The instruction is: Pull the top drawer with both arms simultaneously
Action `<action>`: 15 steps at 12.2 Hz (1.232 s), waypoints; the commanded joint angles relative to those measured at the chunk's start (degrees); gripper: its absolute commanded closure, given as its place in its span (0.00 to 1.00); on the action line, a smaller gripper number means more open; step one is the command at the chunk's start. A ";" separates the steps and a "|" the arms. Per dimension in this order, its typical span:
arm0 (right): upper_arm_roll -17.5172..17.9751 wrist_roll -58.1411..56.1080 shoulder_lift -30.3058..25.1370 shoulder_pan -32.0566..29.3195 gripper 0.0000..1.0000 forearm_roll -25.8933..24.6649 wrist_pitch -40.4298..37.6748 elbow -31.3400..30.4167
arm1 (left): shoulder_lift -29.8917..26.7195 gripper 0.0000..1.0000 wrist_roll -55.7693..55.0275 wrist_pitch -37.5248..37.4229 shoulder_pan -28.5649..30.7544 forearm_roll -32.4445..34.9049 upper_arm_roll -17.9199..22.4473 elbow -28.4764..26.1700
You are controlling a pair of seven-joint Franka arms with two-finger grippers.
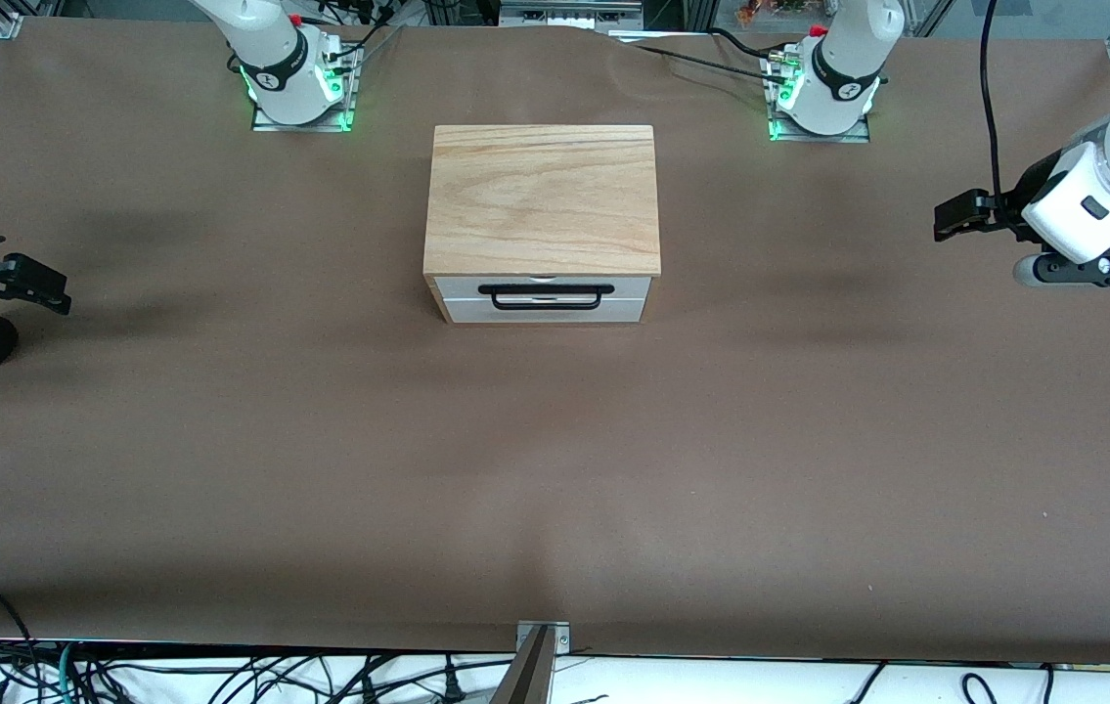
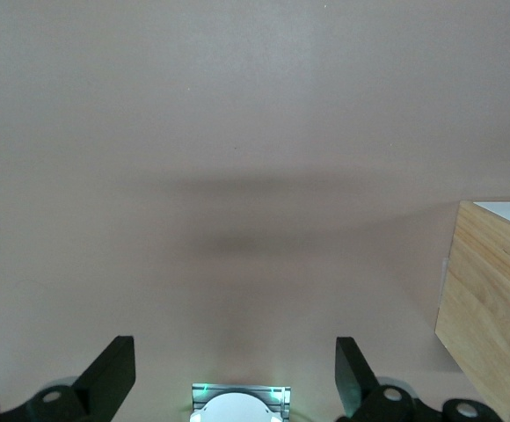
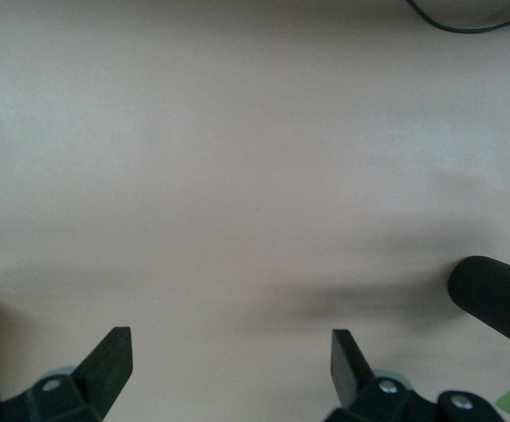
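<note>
Standing in the middle of the brown-covered table [image 1: 555,469], between the two arm bases, a small wooden box [image 1: 543,198] is seen with a light wood-grain top slab. The top drawer [image 1: 545,292] is set in the box's white front, which faces the front camera; it is shut flush, and its long black wire handle [image 1: 545,297] lies across the panel.

The left gripper [image 1: 957,217] is held in the air over the table at the left arm's end, well apart from the box. In the left wrist view, its two black fingers [image 2: 107,376] are seen spread wide with only bare table covering between them, and nothing is gripped. A corner of the wooden box [image 2: 488,303] is caught at the edge of that view, and the left arm's base [image 2: 237,406] with its green light is visible between the fingers.

The right gripper [image 1: 26,284] is held over the table at the right arm's end, likewise well apart from the box. Its fingers [image 3: 110,362] are also seen spread wide and empty in the right wrist view. A black ribbed cylinder [image 3: 494,299] is seen at the edge of that view, and a black cable [image 3: 466,18] curves in at one corner.

Neither gripper is in contact with the handle or the box.
</note>
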 commanded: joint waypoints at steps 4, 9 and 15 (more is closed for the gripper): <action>0.28 0.00 -0.39 -0.33 0.00 -0.44 -0.98 0.30 | -0.58 0.00 0.13 -0.12 0.44 -2.16 -0.40 -1.08; 0.28 0.09 -0.30 -0.42 0.00 -0.18 -0.89 0.30 | -0.32 0.00 0.04 0.05 0.44 -2.17 -0.40 -1.08; 0.28 0.09 -0.30 -0.59 0.00 -0.09 -0.89 0.30 | 0.38 0.00 0.04 2.51 0.44 -2.25 -0.49 -2.04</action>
